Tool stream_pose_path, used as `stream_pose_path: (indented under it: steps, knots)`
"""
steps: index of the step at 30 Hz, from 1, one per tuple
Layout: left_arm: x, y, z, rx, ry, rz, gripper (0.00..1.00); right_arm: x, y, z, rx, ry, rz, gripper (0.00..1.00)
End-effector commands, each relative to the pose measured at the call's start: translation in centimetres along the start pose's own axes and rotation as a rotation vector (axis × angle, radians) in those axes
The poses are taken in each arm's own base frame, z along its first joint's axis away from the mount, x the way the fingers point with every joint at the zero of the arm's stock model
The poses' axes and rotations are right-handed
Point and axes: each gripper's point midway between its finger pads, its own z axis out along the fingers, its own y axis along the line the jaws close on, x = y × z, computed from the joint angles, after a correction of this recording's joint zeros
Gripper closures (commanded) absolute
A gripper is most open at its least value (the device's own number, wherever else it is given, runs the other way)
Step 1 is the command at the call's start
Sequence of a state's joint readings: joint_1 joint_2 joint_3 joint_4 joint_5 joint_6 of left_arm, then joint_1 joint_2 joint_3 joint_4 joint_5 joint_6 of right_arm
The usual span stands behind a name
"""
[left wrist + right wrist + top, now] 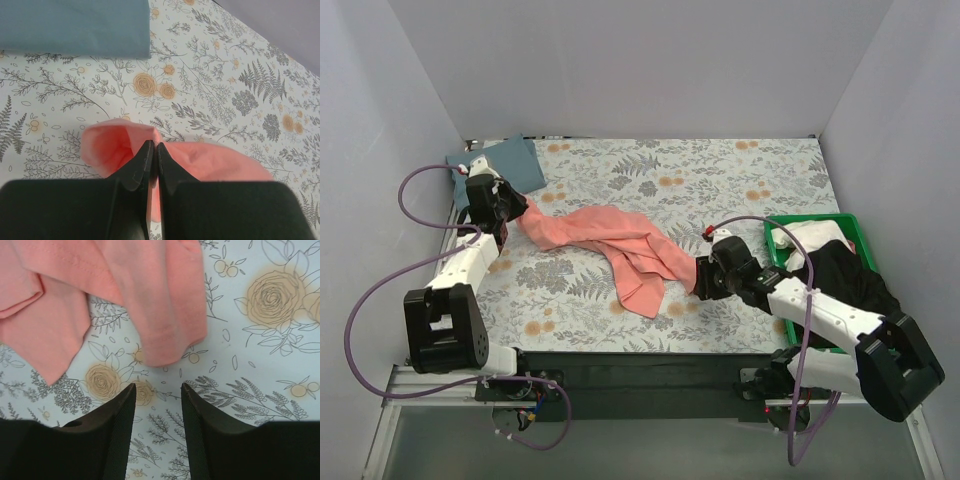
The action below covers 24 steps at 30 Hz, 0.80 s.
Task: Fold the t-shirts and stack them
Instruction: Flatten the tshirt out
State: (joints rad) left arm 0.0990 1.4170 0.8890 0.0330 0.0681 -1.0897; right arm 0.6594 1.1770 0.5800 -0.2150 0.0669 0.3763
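Mid-task at the folding table: our left claw (pixel 152 147) is clamped shut on a bunched end of the coral-pink t-shirt (pixel 620 245). The shirt lies as a twisted rope across the middle of the floral-print table (pixel 740 170), running from the left side toward the right arm. Our right claw (pixel 157 387) hovers low with its jaws narrowly parted and empty, just short of a rounded fold at the shirt's other end. The slate-blue t-shirt (pixel 510 165) lies folded flat at the far left corner, just behind the left claw.

We judge the step in hand to be spreading the pink shirt flat before any fold. To do it well, we would ease the right claw forward along the table and take a single hem or corner rather than the thick roll. Then we would draw the two ends apart until the twist falls out.

Open table lies at the far side. The left claw works close to the left edge and the folded blue shirt, so the pull should not drag that way. The green bin (pixel 850 225), holding dark and white cloth, sits just beside the right arm and limits its swing.
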Motion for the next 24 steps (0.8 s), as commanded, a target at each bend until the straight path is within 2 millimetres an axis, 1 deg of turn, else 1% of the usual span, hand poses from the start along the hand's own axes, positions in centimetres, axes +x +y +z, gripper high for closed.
stream_pose_path:
  steps: [1, 3, 5, 10, 13, 14, 16, 18, 19, 23, 24]
  knots:
    - [0.0, -0.3, 0.2, 0.031, -0.002, -0.002, 1.0, -0.3, 2.7, -0.7, -0.127, -0.036, 0.071, 0.54]
    - [0.2, -0.3, 0.3, 0.032, 0.006, -0.004, 1.0, -0.4, 3.1, -1.0, -0.145, -0.053, 0.076, 0.54]
    - [0.2, -0.3, 0.4, 0.034, 0.005, -0.004, 1.0, -0.3, 3.1, -0.8, -0.151, -0.069, 0.08, 0.54]
    - [0.3, -0.5, 0.5, 0.042, 0.009, -0.005, 1.0, 0.1, 3.2, 0.5, -0.15, -0.057, 0.098, 0.54]
    - [0.3, -0.5, 0.5, 0.042, 0.009, -0.004, 1.0, 0.1, 3.0, 1.0, -0.135, -0.06, 0.096, 0.54]
    - [0.3, -0.5, 0.5, 0.042, 0.011, -0.004, 1.0, -0.2, 2.3, 1.2, -0.091, -0.078, 0.094, 0.54]
    - [0.3, -0.4, 0.5, 0.04, 0.01, -0.004, 1.0, -0.5, 2.0, 1.4, -0.074, -0.087, 0.086, 0.54]
    - [0.3, -0.4, 0.5, 0.04, 0.011, -0.003, 1.0, -0.4, 1.7, 1.7, -0.056, -0.083, 0.083, 0.55]
    - [0.3, -0.5, 0.5, 0.041, 0.012, -0.004, 1.0, -0.9, 1.8, 1.8, -0.062, -0.104, 0.079, 0.55]
    - [0.4, -0.4, 0.6, 0.04, 0.015, -0.004, 1.0, -0.6, 1.6, 2.5, -0.048, -0.099, 0.079, 0.55]
    - [0.5, -0.4, 0.7, 0.042, 0.017, -0.003, 1.0, -0.8, 1.7, 2.7, -0.055, -0.106, 0.084, 0.55]
